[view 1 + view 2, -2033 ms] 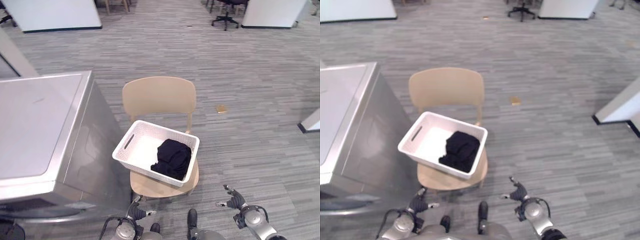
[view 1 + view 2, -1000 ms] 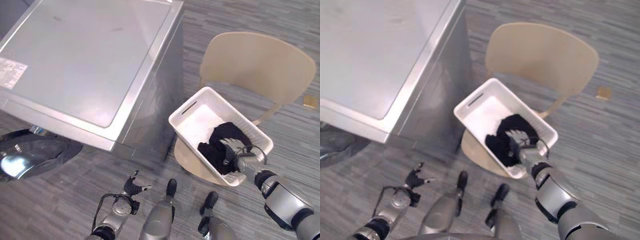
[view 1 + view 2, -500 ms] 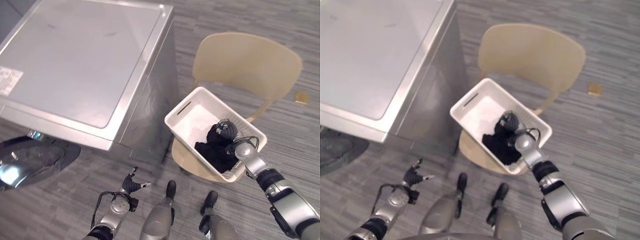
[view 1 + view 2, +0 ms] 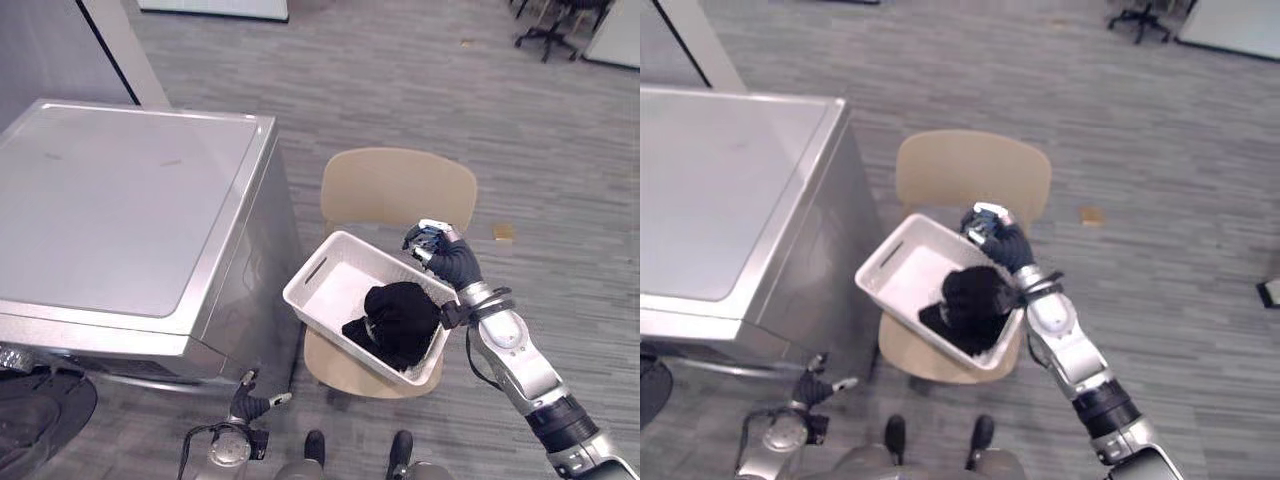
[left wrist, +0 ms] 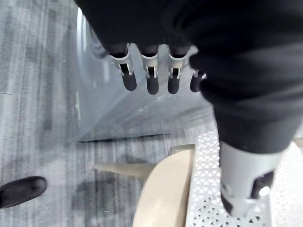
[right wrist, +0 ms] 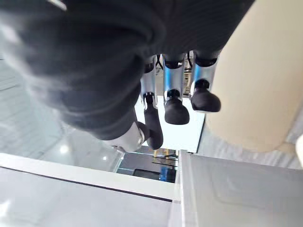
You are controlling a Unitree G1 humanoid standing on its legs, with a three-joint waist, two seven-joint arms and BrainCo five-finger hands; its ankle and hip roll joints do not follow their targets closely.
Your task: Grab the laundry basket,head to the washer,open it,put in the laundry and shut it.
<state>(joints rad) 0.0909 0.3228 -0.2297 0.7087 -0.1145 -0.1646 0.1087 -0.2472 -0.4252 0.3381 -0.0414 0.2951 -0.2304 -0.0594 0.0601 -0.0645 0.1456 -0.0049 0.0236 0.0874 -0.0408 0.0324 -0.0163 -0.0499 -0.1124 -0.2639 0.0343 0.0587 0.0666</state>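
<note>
The white laundry basket [image 4: 322, 305] with its black laundry [image 4: 400, 317] sat on the beige chair [image 4: 398, 189] beside the washer [image 4: 120, 215]. My right hand [image 4: 437, 248], fingers curled and empty, hovered above the far rim; left hand [image 4: 250, 404] hung low, fingers relaxed. I judged I should reach back into the basket with my right hand for the laundry.
</note>
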